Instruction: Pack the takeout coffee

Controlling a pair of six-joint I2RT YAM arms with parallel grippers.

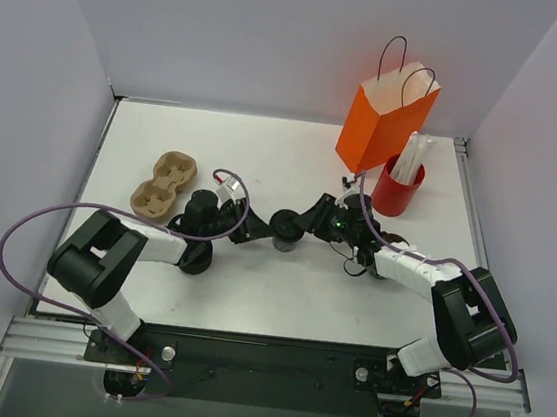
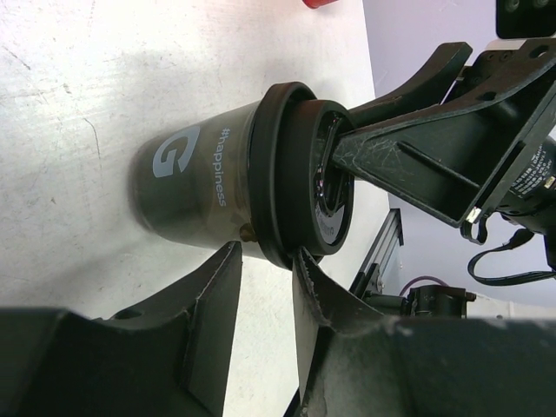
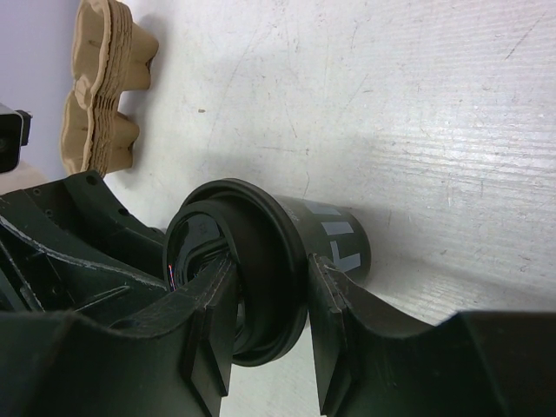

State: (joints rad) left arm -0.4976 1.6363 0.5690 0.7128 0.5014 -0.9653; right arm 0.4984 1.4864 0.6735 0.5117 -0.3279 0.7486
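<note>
At table (image 1: 265, 147) centre, takeout coffee (image 1: 288, 232), rim pinched by right tool (image 3: 269, 287) and left tool (image 2: 265, 254)

An orange paper bag (image 1: 384, 120) stands just beside a red cup of white straws (image 1: 397, 190). A tan pulp cup carrier (image 1: 164, 183) lies well apart.

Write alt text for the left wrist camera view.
A dark cup printed "#happiness" stands on a white table, with the right gripper clamped on its black top rim, one finger inside the top. In the foreground the left gripper is partly closed, its fingers on either side of the rim's near edge.
</note>
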